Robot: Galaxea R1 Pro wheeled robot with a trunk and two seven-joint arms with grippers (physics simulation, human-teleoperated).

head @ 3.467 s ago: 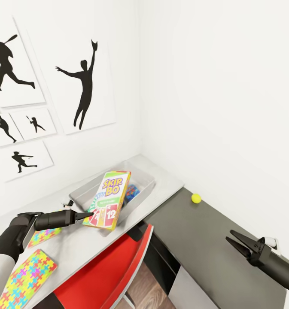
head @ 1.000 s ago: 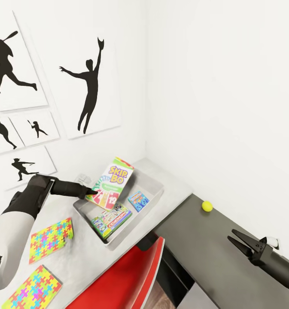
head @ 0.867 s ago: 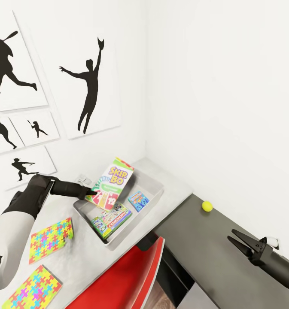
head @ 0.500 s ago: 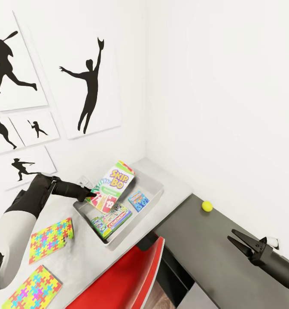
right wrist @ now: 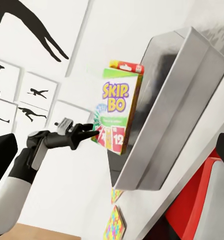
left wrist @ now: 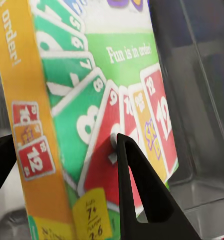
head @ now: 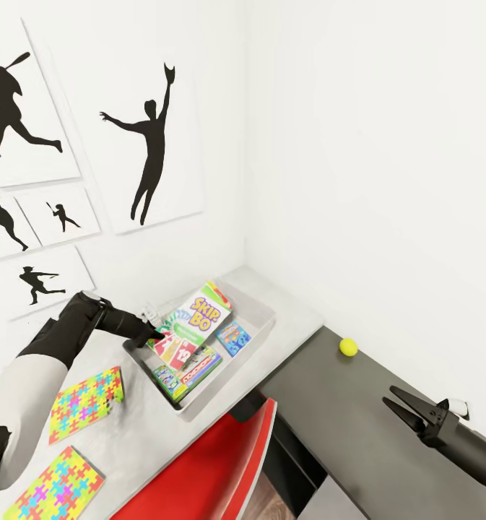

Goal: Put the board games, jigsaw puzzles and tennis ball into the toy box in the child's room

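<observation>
Meanwhile, left jaws (head: 154,334) gripping Skip-Bo box (head: 190,325) over toy box (head: 261,334), right jaws (head: 400,408) open, tennis ball (head: 349,347) aside

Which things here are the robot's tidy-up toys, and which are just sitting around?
For the tidy-up:
- Skip-Bo game, held by the left gripper over the toy box
- Monopoly game and small blue game, in the box
- two jigsaw puzzles, on the table
- tennis ball, on the dark shelf unit

Just sitting around:
- red chair
- sports pictures
</observation>
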